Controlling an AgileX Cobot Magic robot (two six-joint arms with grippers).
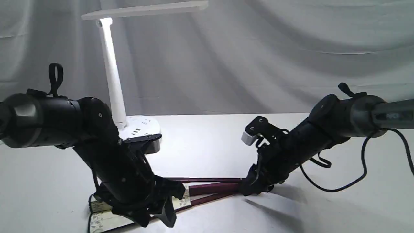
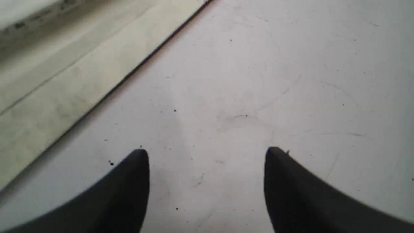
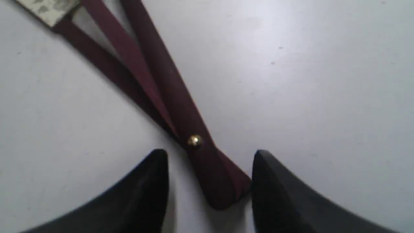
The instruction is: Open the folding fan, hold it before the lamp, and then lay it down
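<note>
Nearest to me, the left gripper (image 2: 207, 152) hangs low over the white table (image 1: 210, 139) with its two black fingers spread and nothing between them but bare tabletop. Just beside it lies the cream paper leaf (image 1: 103, 220) of the fan (image 1: 210, 187). The leaf is mostly folded, its patterned border showing past the gripper. The fan lies flat on the table, running from that leaf end across to the right. Its dark maroon ribs (image 3: 129, 55) are splayed into only a narrow wedge of three separate sticks, which meet at a small brass rivet (image 3: 194, 140). At that pivot end the right gripper (image 3: 210, 152) is lowered close to the table. Its fingers are spread and stand either side of the rounded end of the fan, which lies very near one finger, though I cannot tell whether they touch. It is not pinching the fan. Further back on the left stands the white lamp (image 1: 111, 68), lit, with its flat light bar reaching out over the table and its round base well apart from the fan. Behind everything hangs a pale draped cloth (image 1: 291, 48). As I judge it, the task is at an early stage. The fan is only cracked open, neither gripper holds it, and the full opening, the lift in front of the lamp and the laying down all remain to do.
</note>
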